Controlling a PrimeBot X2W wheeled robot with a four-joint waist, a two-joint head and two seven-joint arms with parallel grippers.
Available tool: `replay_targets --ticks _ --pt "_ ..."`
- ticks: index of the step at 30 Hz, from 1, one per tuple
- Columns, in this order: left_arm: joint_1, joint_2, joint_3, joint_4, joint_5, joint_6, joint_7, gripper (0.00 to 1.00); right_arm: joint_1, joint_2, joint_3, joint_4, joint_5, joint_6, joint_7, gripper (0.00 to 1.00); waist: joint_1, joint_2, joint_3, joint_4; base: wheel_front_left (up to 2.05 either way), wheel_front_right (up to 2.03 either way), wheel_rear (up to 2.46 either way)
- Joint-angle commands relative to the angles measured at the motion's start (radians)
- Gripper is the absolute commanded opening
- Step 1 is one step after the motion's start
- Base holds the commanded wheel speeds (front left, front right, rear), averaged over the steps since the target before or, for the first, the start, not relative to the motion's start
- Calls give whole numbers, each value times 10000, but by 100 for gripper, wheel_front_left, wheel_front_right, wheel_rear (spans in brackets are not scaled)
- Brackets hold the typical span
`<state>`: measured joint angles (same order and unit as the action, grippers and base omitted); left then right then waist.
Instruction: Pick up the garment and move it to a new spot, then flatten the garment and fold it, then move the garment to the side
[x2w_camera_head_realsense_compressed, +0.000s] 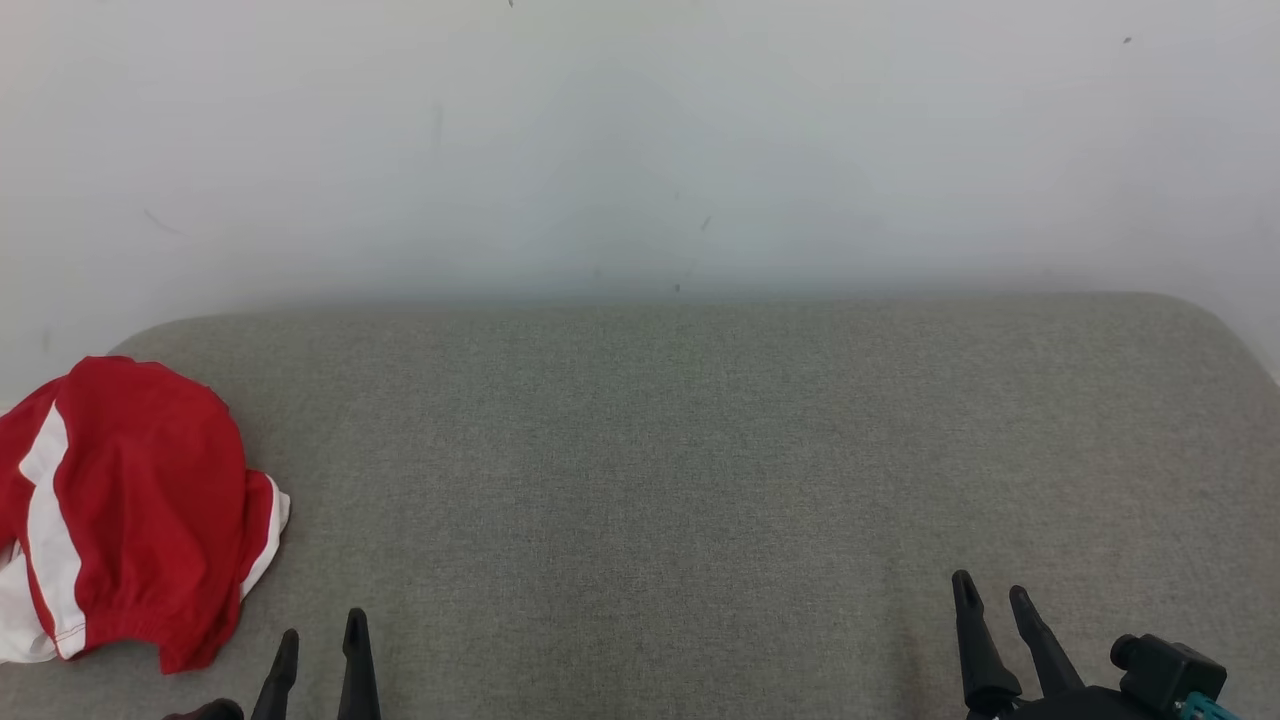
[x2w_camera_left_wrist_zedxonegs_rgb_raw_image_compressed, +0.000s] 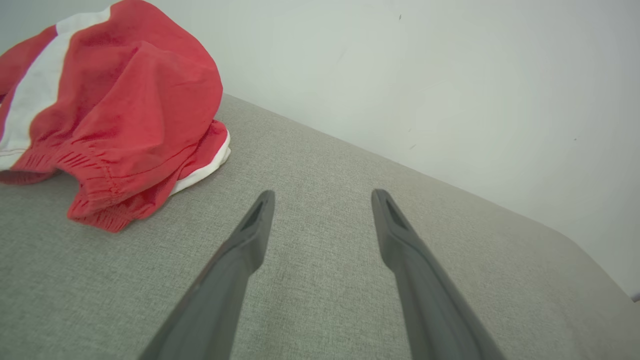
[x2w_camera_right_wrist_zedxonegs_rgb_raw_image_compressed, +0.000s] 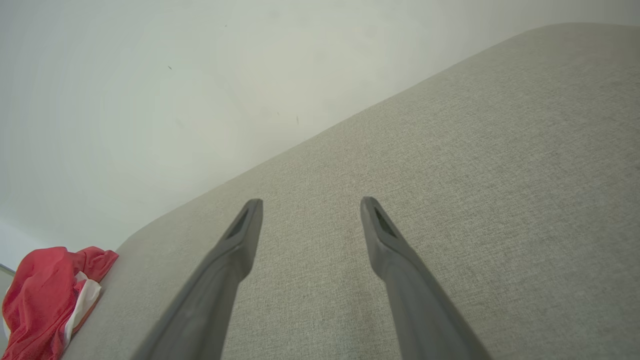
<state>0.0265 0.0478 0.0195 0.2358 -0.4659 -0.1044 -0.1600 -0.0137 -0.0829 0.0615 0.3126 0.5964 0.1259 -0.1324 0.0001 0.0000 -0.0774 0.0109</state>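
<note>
1. Well, the red-and-white garment (x2w_camera_head_realsense_compressed: 130, 500) lay bunched in a heap at the left end of the grey cushion (x2w_camera_head_realsense_compressed: 650, 450).
2. Left gripper (x2w_camera_head_realsense_compressed: 322, 625) hovered over the cushion's near edge, close to that heap, its 2 fingers spread wide and holding nothing.
3. Right gripper (x2w_camera_head_realsense_compressed: 990, 584) hung over the cushion's near right part, equally wide and empty.
4. Pale wall (x2w_camera_head_realsense_compressed: 640, 150) rose behind the cushion's far edge.

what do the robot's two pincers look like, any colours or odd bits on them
The left pincer and right pincer each have two long, dark grey fingers that taper to narrow tips, with a slot-like recess near each tip. Beside the right pincer's base sits a black blocky housing with a small teal part at its edge.
</note>
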Motion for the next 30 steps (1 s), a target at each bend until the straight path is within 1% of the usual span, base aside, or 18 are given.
replay_targets --ticks 1,16,30 --pt "53 62 -16 -99 343 18 -103 100 68 -6 -21 -93 -335 63 -74 100 -1 0 -9 3 0 0 0" --pt "75 55 -80 -37 1591 29 -434 100 221 120 -70 -183 -1721 60 -211 100 -1 0 -133 -30 0 0 0" --pt "176 43 -113 156 2502 38 -717 100 341 195 -19 -188 -2896 58 -312 100 -1 0 -286 -27 0 0 0"
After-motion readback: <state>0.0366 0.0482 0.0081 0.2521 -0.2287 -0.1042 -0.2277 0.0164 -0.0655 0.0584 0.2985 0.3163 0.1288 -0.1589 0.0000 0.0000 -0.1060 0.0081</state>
